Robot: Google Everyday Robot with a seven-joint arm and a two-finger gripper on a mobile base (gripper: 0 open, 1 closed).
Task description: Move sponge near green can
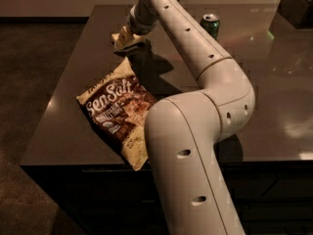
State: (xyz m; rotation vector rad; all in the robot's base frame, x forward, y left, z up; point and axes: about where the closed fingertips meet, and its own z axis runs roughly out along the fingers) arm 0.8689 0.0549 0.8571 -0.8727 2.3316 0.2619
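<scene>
While the white robot arm (195, 146) stretched across the dark glossy table (63, 126), its gripper (129, 36) sat over the far left part, fingers starting to close around the small pale yellow sponge (120, 39). That soft block was just beyond the top corner of the brown-and-cream chip bag (120, 119). The small green metal drink can (210, 25) stood upright to the right, well apart from it, arm between them. A dark box (298, 6) sat in the far right corner.

Pale yellow sponge (123, 39) between closing gripper fingers (134, 34), not yet held; green can (210, 26) upright, apart.
</scene>
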